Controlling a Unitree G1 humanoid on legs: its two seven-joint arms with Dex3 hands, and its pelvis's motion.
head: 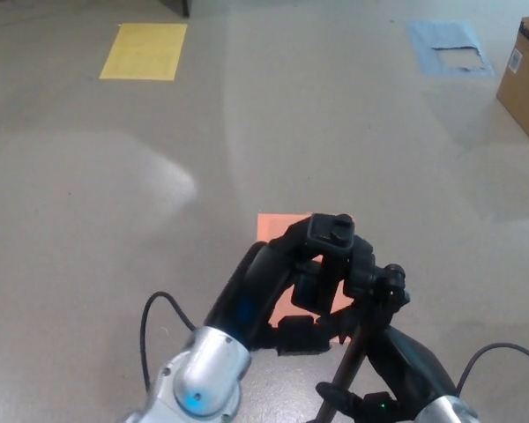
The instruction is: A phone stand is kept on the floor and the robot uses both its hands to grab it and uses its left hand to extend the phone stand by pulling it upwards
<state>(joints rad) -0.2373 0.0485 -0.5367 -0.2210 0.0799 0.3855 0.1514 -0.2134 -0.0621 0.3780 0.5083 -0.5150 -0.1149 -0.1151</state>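
left robot hand (pixel 286 286) closed around phone stand (pixel 357 291) head | right robot hand (pixel 406 370) gripping pole | advice: pull straight up, base steady

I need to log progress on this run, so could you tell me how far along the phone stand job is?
Done: both hands are on the phone stand. The right hand holds the pole low down, and the left hand is closed around the head at the top. In hand: the left hand's grip on the head. Left: the upward pull; how far the pole is extended cannot be told.
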